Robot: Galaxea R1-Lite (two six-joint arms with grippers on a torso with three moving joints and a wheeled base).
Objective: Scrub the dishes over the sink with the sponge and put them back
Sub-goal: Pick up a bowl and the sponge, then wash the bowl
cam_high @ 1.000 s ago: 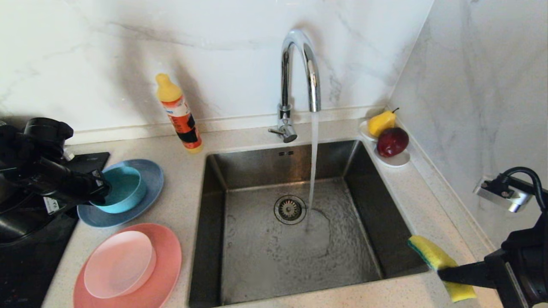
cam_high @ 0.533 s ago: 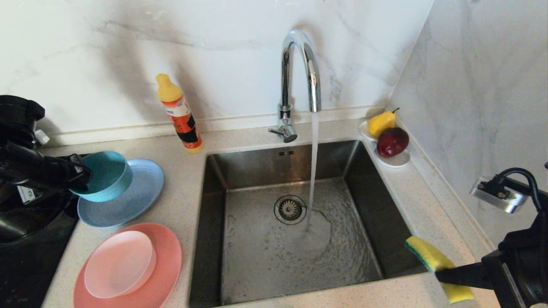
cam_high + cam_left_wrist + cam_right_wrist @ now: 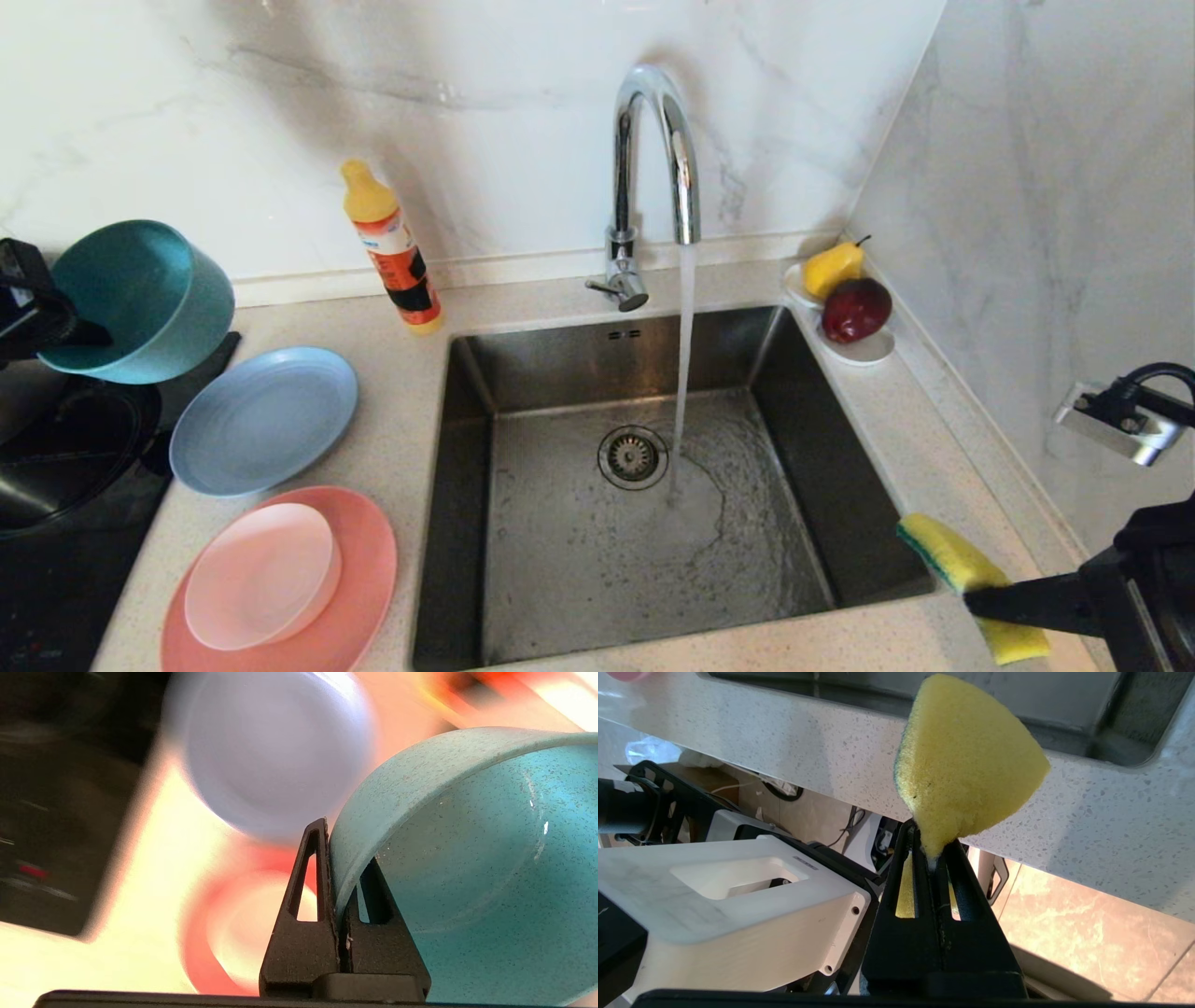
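- Lifted off the grey-blue plate since a second ago: teal bowl, now raised at far left, rim pinched by left gripper.
- Unmoved at near right of the sink: sponge, squeezed in right gripper.
- Detergent bottle label unreadable.
- Left arm mostly cut off.

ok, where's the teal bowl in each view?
Head: teal bowl far left, lifted, tilted, in left pincer.
Left wrist: bowl fills the right side, rim pinched.
Right wrist: not in it.
Shared landmark: grey-blue plate, blurred behind the bowl.
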